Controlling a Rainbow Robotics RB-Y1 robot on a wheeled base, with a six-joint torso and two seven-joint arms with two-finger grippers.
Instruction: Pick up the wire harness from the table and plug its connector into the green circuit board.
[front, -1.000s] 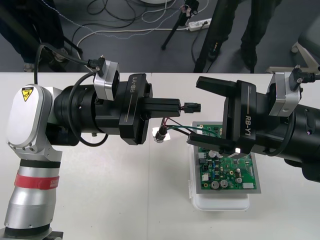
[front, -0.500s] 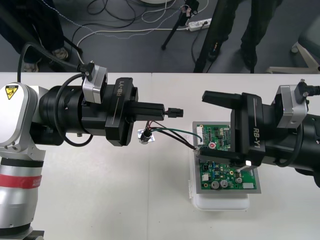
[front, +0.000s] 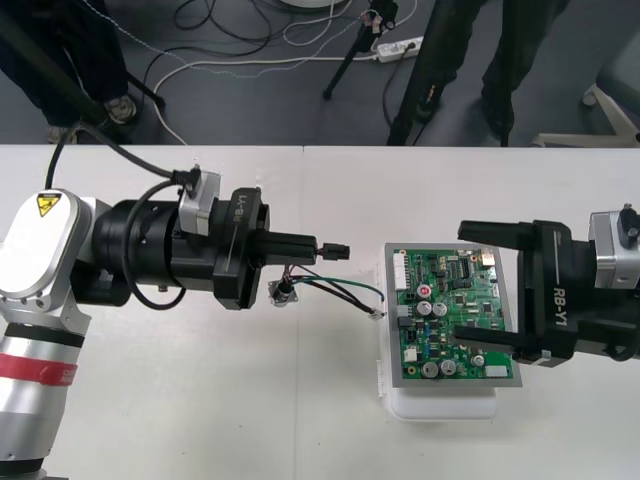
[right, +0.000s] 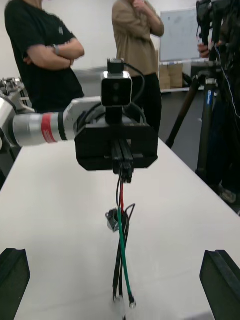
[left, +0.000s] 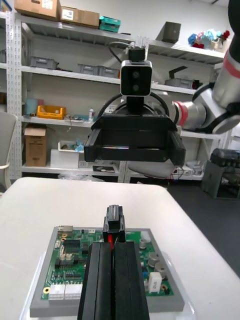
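Wire harness: you have its black plug (front: 336, 251) raised above the table, left of the board and apart from it. It is not seated in the board.
Wires: the red, green and black wires (front: 335, 287) drop from the plug. Their loose ends hang in the air just beside the board's left edge.
Socket: the round metal socket (front: 283, 291) sits below the left fingers. You cannot tell whether it touches the table.
Left gripper: your left gripper (front: 318, 248) has its fingers (left: 102, 280) pressed together, pinching the plug at their tips.
Right gripper: your right gripper (front: 487, 288) stands over the board's right half, jaws spread wide and holding nothing.
Board: the green circuit board (front: 440, 310) lies flat on its white base (front: 440, 405).
Table: the plain light table (front: 200, 400) carries the base.
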